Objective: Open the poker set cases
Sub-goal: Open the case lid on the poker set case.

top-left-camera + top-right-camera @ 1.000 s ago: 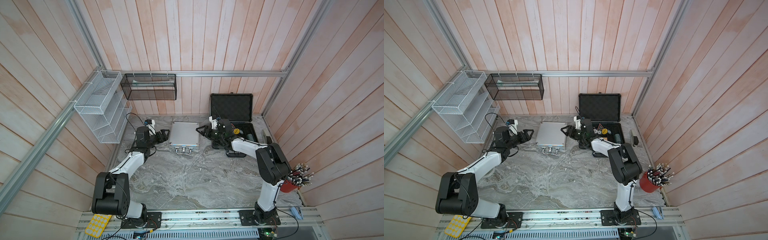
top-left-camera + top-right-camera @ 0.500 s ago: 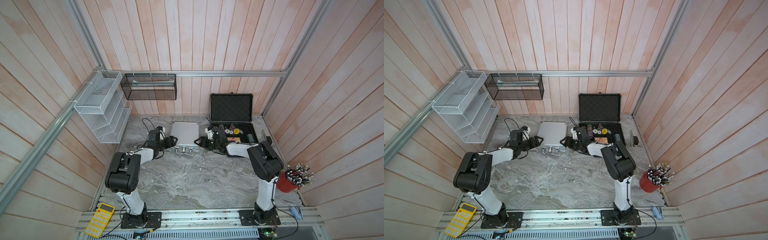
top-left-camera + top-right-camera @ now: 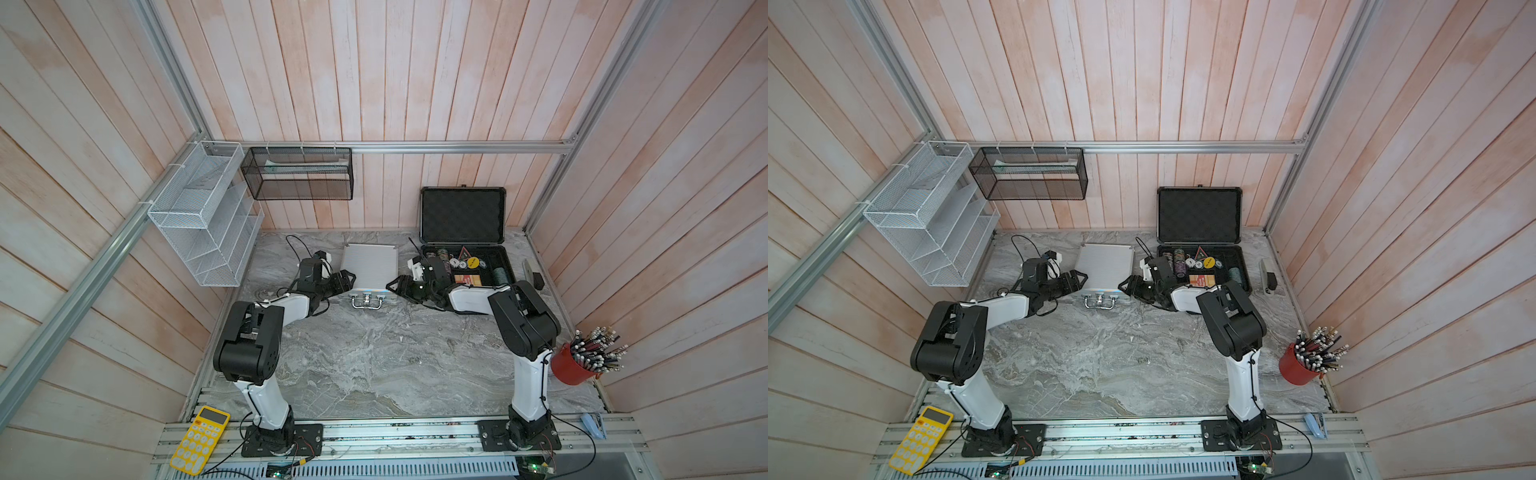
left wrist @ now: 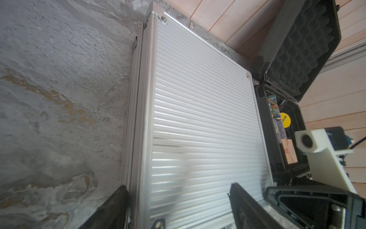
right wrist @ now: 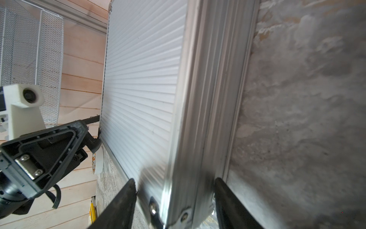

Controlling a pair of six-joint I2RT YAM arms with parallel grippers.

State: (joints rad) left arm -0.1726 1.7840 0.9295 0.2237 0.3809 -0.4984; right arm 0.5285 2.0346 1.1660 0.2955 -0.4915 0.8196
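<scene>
- Both arms have swung in to the front corners of the ribbed silver aluminium case (image 3: 368, 266), mid-frame.
- Nearest: left gripper (image 3: 348, 279), jaws apart, astride the front-left corner.
- Level with it: right gripper (image 3: 392, 286), jaws apart, astride the front-right corner.
- Silver case: lid down, flat on the grey marbled tabletop (image 3: 374, 357).
- Farthest, right of centre: dark grey case with black corners (image 3: 461, 216), lid upright, foam showing.
</scene>
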